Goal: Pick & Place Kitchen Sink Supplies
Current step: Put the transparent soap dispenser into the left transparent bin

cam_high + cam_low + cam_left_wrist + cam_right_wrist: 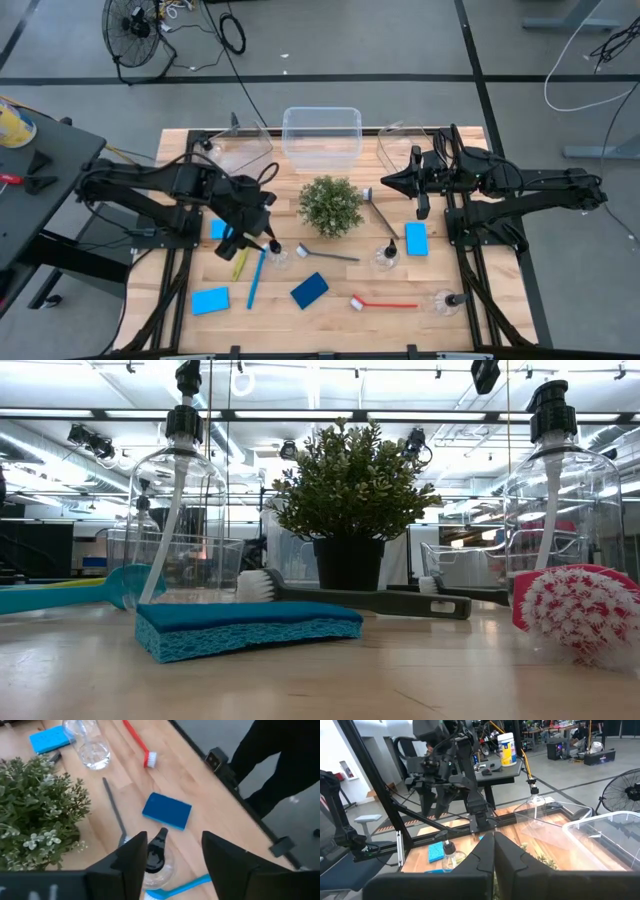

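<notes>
**Left gripper poised over a bottle**

Nearest the front edge of the table (pixel 330 322) lie the low, flat things: a light blue sponge (pixel 210 300), a darker sponge (pixel 309 290) set askew and a red brush (pixel 384 303); towards the right corner stands a clear bottle (pixel 447 300). None of these is touched.

Just behind them, left of centre, the left gripper (pixel 172 857) hangs over a second bottle (pixel 156 862), its fingers parted and held above the black cap without pressing on it. That pose looks like the set-up for a grasp by the neck, the narrowest part; whether it is about to close or has just let go cannot be told. A blue brush (pixel 255 279) and a yellow brush (pixel 239 265) lie right beside this bottle, so a careless descent could nudge them.

Mid-table stands the plant (pixel 330 206), with a grey brush (pixel 325 254) in front of it and a third bottle (pixel 386 257) and another sponge (pixel 416 239) to its right.

Farther back, the right gripper (pixel 385 182) waits, fingers pressed together and empty, beside the clear bins (pixel 321 135) at the rear edge, which seem the likely destination.
</notes>
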